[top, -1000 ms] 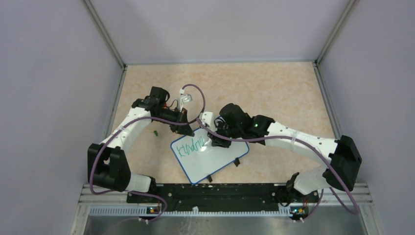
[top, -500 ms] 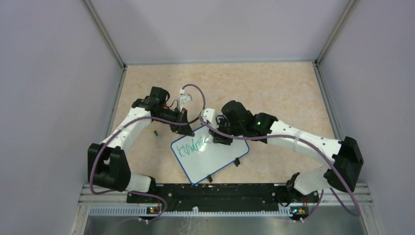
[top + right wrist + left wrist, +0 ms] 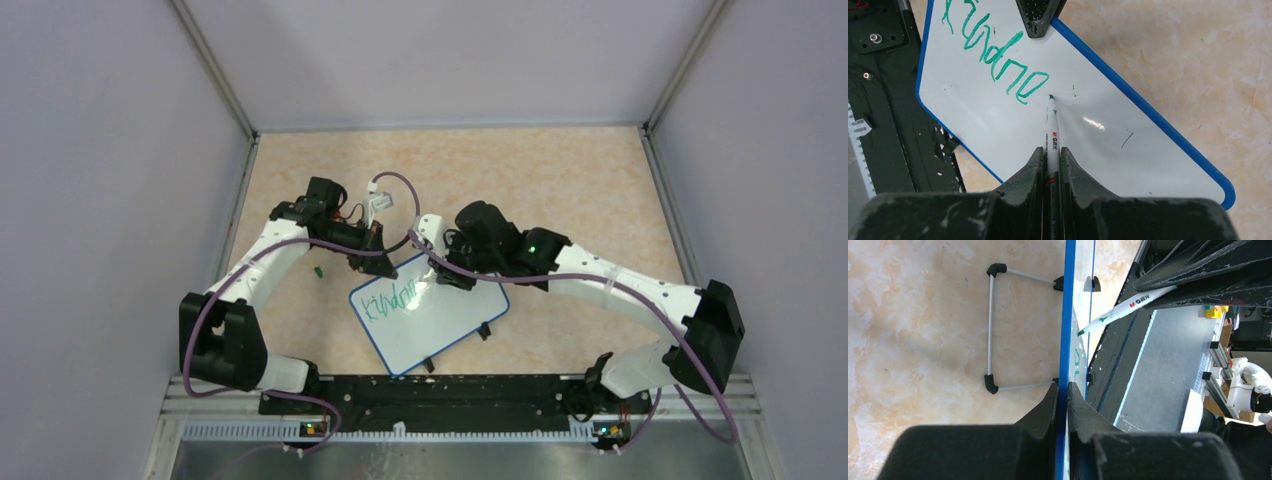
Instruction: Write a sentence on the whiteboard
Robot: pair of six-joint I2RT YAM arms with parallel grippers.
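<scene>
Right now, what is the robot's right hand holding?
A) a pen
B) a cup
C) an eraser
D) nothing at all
A: the right gripper is shut on a pen, with the pen's green tip right beside the green writing on the whiteboard.

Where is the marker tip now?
In the right wrist view, the marker, held by the right gripper, has its tip at mid whiteboard, beside the last green letter.

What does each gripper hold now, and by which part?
The left gripper is shut on the whiteboard, pinching its blue rim. The right gripper is shut on the marker, gripping its barrel behind the green tip.
</scene>
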